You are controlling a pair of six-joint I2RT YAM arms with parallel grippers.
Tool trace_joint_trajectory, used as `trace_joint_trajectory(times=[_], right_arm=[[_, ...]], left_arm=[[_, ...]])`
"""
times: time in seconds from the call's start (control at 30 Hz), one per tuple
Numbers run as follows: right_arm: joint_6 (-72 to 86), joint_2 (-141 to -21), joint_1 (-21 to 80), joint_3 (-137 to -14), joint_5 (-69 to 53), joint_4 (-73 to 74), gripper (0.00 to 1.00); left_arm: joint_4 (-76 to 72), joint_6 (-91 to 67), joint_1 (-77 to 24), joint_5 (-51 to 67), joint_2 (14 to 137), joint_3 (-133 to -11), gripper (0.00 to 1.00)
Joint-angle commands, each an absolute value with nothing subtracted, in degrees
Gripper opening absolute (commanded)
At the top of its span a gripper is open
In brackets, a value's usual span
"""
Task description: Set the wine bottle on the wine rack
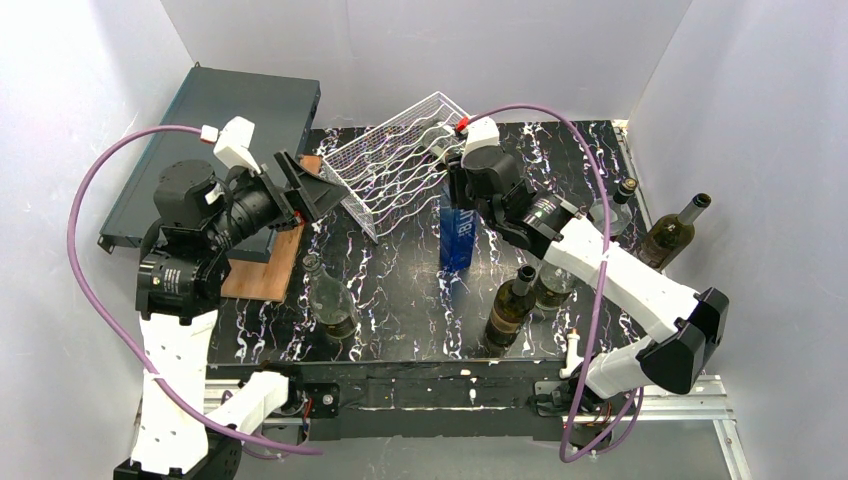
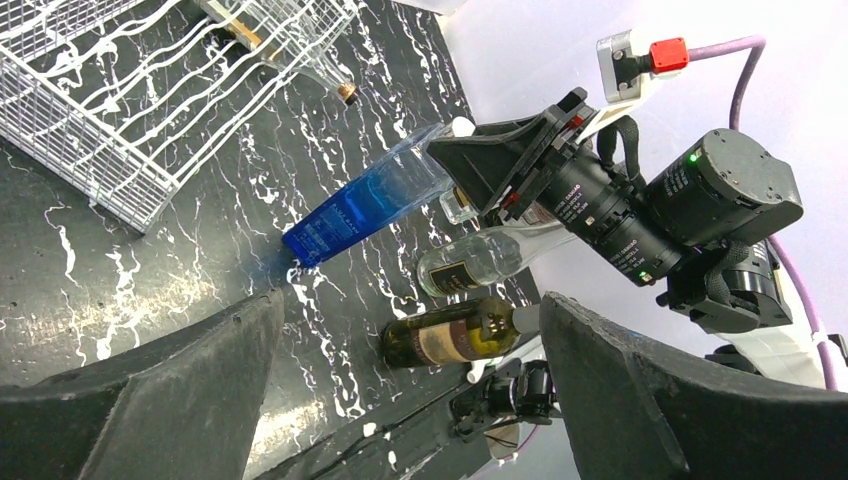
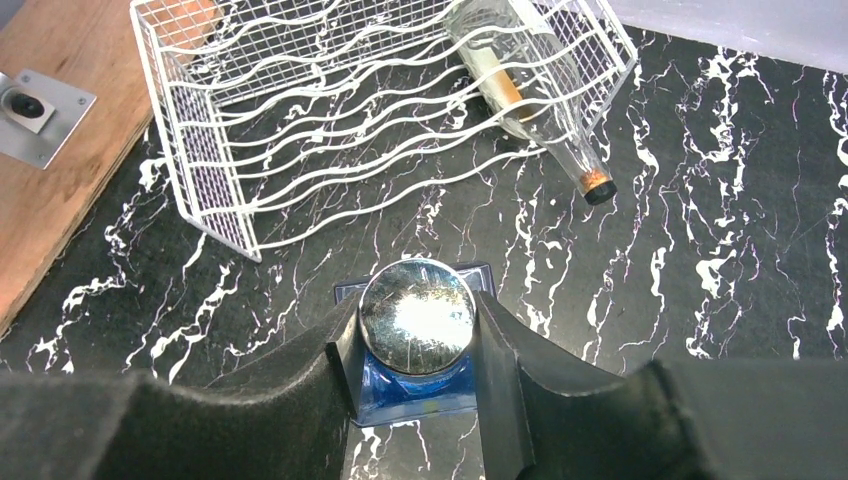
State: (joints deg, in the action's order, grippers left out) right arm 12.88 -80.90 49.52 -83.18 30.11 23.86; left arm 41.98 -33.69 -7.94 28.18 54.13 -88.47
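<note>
A blue square wine bottle (image 1: 456, 238) with a silver cap stands upright on the black marbled table, just in front of the white wire wine rack (image 1: 395, 165). My right gripper (image 3: 417, 320) is shut on the bottle's cap from the side, one finger on each side. The bottle also shows in the left wrist view (image 2: 350, 210). The rack (image 3: 330, 110) sits tilted and holds one clear bottle (image 3: 520, 75) lying in its right end, neck sticking out. My left gripper (image 2: 410, 400) is open and empty, held above the table's left side.
A clear bottle (image 1: 330, 295) stands front left. A dark bottle and a clear one stand front centre-right, and a clear one (image 1: 610, 210) and a green one (image 1: 672, 232) are at the right wall. A flat dark grey box (image 1: 230, 130) and a wooden board (image 1: 270, 265) lie at the left.
</note>
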Motion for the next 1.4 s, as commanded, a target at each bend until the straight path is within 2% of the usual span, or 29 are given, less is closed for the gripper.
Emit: trace_joint_trajectory(times=[0.0, 0.07, 0.1, 0.2, 0.3, 0.47, 0.63, 0.8, 0.97, 1.1, 1.37], right_arm=[[12.4, -80.0, 49.7, -82.0, 31.0, 20.7, 0.27], [12.5, -79.9, 49.8, -81.9, 30.9, 19.8, 0.15], [12.5, -79.7, 49.8, -82.7, 30.5, 17.8, 0.01], [11.8, -78.9, 49.8, -83.5, 27.9, 11.8, 0.01], [7.3, -75.0, 49.8, -74.6, 24.0, -8.9, 0.01], [8.2, -78.3, 49.8, -76.9, 21.2, -14.6, 0.01], [8.5, -77.7, 50.3, -73.6, 19.2, -20.0, 0.01], [9.8, -74.2, 51.4, -66.7, 17.3, -20.1, 0.01], [10.3, -68.8, 57.4, -61.8, 21.2, -13.8, 0.01], [11.4, -66.7, 63.2, -61.5, 27.9, -4.2, 0.01], [18.4, -68.7, 68.5, -63.1, 36.5, 10.3, 0.01]], left_arm=[[40.6, -33.6, -7.6, 29.7, 54.2, -88.1, 0.99], [40.6, -33.6, -7.6, 29.7, 54.4, -88.4, 0.99], [40.5, -33.7, -7.6, 29.9, 54.8, -88.8, 0.99], [39.7, -35.6, -7.6, 32.6, 55.6, -87.6, 0.99], [35.1, -41.0, -7.6, 37.9, 56.5, -85.8, 0.99], [34.5, -42.2, -7.6, 38.6, 56.5, -84.9, 0.99], [34.3, -42.3, -7.6, 38.0, 56.2, -84.6, 0.99], [34.2, -42.0, -7.6, 37.9, 56.2, -84.1, 1.0], [34.1, -41.4, -7.6, 37.5, 56.2, -83.7, 0.99], [33.9, -40.7, -7.6, 36.9, 56.5, -83.2, 0.99], [33.7, -40.0, -7.6, 36.2, 56.7, -82.7, 0.99]])
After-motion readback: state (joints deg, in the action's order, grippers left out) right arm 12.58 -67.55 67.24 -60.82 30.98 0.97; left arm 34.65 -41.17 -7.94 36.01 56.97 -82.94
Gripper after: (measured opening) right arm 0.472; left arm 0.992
